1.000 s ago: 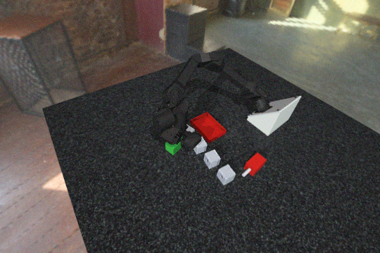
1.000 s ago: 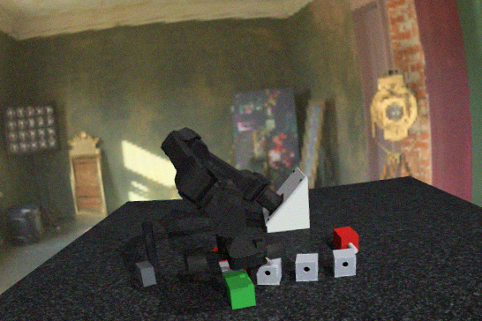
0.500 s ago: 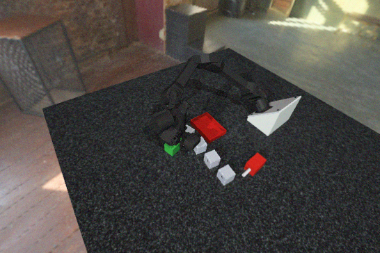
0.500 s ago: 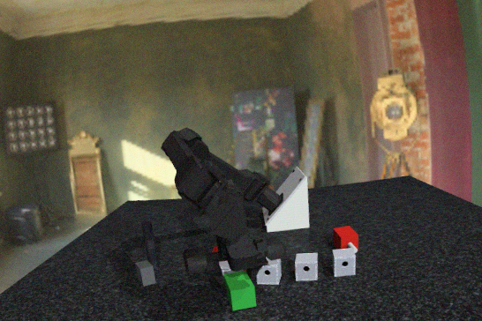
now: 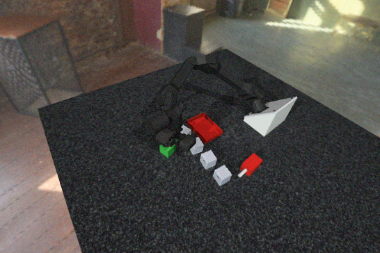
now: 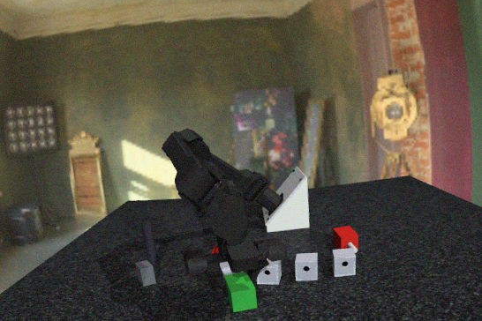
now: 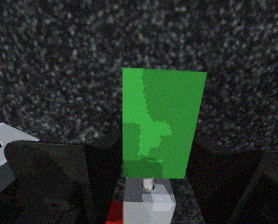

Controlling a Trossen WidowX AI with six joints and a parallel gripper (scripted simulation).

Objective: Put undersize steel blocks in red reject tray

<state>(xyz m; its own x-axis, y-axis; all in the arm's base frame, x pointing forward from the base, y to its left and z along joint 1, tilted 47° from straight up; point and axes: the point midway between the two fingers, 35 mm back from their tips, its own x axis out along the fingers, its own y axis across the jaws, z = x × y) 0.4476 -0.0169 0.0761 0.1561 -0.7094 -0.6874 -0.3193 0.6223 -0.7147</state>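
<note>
Green GO gauge [image 5: 167,150] [image 6: 241,293] [image 7: 159,122] gripped in the black gripper [image 5: 176,142] [image 6: 238,263] [image 7: 150,129], pin at a steel block [image 6: 226,268] [image 7: 148,206], table edges well apart

Blk arm [image 5: 180,78] [image 6: 200,173], matte; chunky angular segs; blk end effector [image 5: 175,137] [image 6: 236,261] [image 7: 150,129].

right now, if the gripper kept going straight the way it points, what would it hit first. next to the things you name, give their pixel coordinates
Probably the steel block just beyond the GO gauge [image 5: 168,150] [image 6: 242,293] [image 7: 160,120] held in the gripper [image 5: 177,142] [image 6: 235,263], if straight means along the gauge's pin; depth is unclear.
</note>
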